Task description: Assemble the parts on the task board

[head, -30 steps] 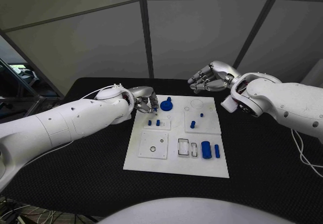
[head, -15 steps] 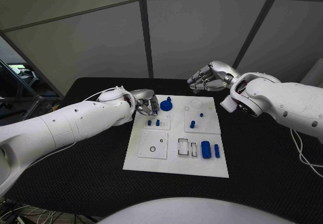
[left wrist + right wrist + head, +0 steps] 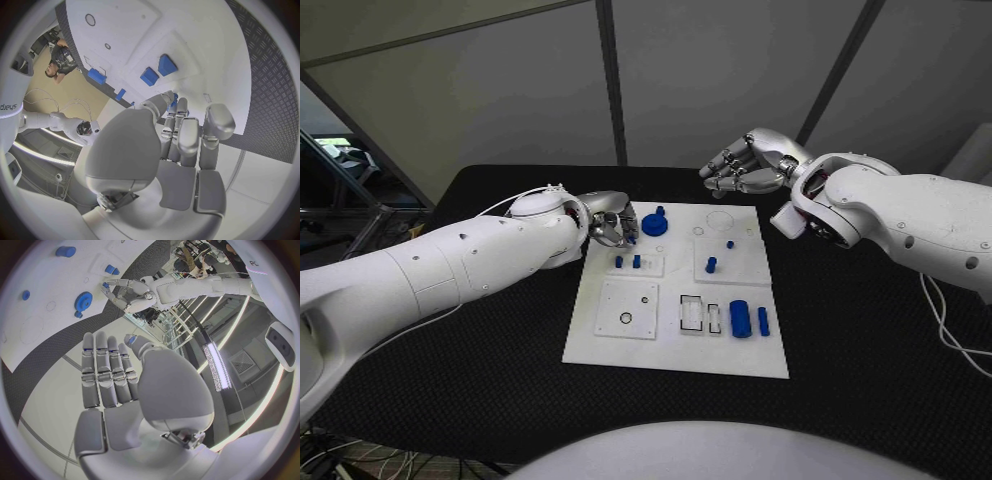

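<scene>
1. Left hand (image 3: 606,222) at the task board's (image 3: 678,345) far left corner, fingers curled in; cannot tell whether anything is pinched.
2. White task board mid-table, carrying a blue gear (image 3: 655,224), short blue pegs (image 3: 627,262) and a blue cylinder (image 3: 740,319).
3. Right hand (image 3: 751,165) beyond the board's far edge, fingers apart, empty.
4. Barely shifted from a second ago.

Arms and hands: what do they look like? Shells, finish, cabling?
Both arms are smooth glossy white shells with rounded joints. The left hand and right hand are silver metal with segmented fingers and pale grey pads. A thin white cable loops over the left wrist; another trails below the right arm.
</scene>
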`<state>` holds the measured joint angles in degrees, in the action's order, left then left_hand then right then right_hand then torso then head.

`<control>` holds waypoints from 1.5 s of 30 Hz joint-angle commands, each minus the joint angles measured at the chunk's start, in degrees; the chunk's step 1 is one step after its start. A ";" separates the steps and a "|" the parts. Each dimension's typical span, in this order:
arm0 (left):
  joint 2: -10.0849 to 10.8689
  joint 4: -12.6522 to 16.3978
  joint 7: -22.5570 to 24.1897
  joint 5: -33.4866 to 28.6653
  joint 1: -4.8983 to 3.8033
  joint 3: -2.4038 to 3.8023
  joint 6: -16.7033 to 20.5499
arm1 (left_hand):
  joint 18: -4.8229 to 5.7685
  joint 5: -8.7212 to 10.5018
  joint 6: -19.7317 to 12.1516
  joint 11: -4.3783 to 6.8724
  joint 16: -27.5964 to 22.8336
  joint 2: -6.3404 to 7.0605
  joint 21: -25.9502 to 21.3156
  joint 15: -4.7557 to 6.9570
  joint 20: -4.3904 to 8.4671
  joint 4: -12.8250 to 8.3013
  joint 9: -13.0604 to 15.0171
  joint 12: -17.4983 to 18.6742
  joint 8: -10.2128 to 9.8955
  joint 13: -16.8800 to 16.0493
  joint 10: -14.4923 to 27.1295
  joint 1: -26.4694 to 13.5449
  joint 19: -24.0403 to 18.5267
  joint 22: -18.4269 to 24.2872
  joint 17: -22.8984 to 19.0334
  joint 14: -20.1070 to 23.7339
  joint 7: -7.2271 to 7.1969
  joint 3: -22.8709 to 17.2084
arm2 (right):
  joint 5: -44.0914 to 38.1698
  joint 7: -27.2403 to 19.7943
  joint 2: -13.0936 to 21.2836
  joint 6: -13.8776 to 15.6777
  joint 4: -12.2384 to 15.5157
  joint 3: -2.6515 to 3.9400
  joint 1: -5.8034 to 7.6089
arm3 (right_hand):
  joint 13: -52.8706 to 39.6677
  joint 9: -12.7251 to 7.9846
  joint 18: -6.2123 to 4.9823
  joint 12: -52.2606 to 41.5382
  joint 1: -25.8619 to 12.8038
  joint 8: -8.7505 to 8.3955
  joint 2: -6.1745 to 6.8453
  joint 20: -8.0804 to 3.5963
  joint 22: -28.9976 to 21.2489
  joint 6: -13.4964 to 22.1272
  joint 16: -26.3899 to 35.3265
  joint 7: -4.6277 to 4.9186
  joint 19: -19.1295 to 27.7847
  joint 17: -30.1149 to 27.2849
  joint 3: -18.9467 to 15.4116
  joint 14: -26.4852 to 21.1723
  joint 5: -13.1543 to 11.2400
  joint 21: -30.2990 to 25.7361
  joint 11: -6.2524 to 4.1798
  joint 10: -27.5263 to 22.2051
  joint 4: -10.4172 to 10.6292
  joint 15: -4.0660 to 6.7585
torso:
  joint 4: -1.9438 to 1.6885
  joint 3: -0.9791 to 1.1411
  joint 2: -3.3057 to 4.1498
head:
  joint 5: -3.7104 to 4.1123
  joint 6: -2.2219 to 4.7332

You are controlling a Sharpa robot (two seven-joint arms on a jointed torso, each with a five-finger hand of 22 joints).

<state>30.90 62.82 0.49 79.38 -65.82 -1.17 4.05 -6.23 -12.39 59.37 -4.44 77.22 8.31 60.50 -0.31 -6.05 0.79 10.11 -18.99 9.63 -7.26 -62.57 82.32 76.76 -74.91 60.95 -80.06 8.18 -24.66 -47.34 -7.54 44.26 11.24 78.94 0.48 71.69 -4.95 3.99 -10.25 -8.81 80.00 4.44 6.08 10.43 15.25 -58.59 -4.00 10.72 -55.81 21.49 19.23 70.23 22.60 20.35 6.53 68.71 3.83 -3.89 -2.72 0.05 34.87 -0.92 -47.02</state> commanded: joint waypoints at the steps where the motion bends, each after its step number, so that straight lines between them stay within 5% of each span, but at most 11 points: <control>1: -0.14 -0.16 -0.29 1.09 -0.03 -0.03 -0.78 | 0.20 0.37 0.32 -0.05 0.21 0.12 -0.25 0.03 -0.11 0.11 -0.10 0.50 -0.37 0.08 -0.45 -0.96 0.03 -1.51 -0.15 -0.21 0.02 -0.30 | 0.19 -0.30 0.02 -0.36 0.08 0.03 0.11 | 0.08 0.06 0.00 -0.25 -0.55 0.36 0.02 -0.16 0.09 -0.40 0.13 0.06 -0.11 -0.05 0.30 0.50 -0.20 0.28 0.03 0.39 -0.05 -0.05 | 0.00 0.00 0.00 | -0.09 -0.12; 21: -0.43 -0.40 1.43 1.82 -0.02 -0.06 -1.51 | 0.18 0.46 0.98 0.40 0.24 0.45 -0.25 0.29 -0.08 0.47 -0.11 1.02 -0.50 -0.16 -1.34 -2.11 0.07 -1.72 -0.45 -0.23 -0.68 0.13 | 0.74 0.13 -0.05 -1.13 0.03 0.03 0.11 | 0.09 0.06 -0.01 -0.26 -0.53 0.37 -0.01 -0.18 0.11 -0.42 0.13 0.04 -0.11 -0.05 0.37 0.52 -0.19 0.30 0.02 0.41 -0.11 -0.03 | -0.02 0.00 0.00 | -0.27 -0.10; 45: -0.89 -0.97 0.85 1.82 -0.02 -0.22 -1.88 | 0.10 0.42 -2.08 0.00 0.13 1.08 -1.23 0.06 -0.16 0.57 -1.25 2.89 -3.18 -0.22 -0.47 -2.98 -0.21 -1.66 -1.27 -0.02 -0.12 0.13 | 1.74 0.32 0.09 -1.22 0.15 0.03 0.12 | 0.14 0.04 0.01 -0.25 -0.65 0.35 0.02 -0.19 0.19 -0.39 0.14 0.07 -0.06 -0.07 0.51 0.55 -0.22 0.35 0.05 0.38 -0.20 -0.03 | -0.03 0.02 -0.01 | 0.27 -0.31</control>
<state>30.05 61.88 1.13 80.77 -65.79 -1.38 2.69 -6.23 -12.16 57.57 -4.44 77.22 9.41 59.39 -0.31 -6.06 0.95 8.91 -16.34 6.62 -7.41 -63.38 79.91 76.76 -74.90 59.72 -80.06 8.06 -24.50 -46.40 -7.10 44.31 10.44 79.01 0.48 71.70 -4.87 3.99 -10.25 -8.81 80.00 4.44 6.08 10.43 15.34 -58.59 -4.00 10.72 -55.81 21.50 19.42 70.23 22.59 20.35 6.44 68.79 3.62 -3.89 -2.72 0.08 34.85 -0.69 -47.30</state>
